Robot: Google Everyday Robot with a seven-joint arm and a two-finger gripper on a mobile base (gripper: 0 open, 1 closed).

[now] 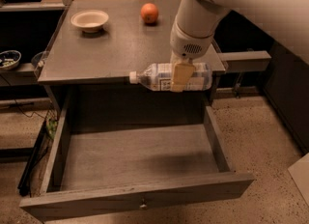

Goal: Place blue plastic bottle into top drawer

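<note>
The blue plastic bottle (161, 78) lies on its side in the air, white cap to the left, held over the front edge of the grey table (96, 54). My gripper (179, 77) comes down from the white arm and is shut on the bottle's middle. The top drawer (135, 170) is pulled fully open below and in front of the bottle. Its inside holds nothing. Its front panel carries a small round knob (143, 204).
A cream bowl (90, 20) stands at the table's back left and an orange (149, 12) at the back middle. A dish (8, 59) sits on a low shelf at the left. Speckled floor lies to the right of the drawer.
</note>
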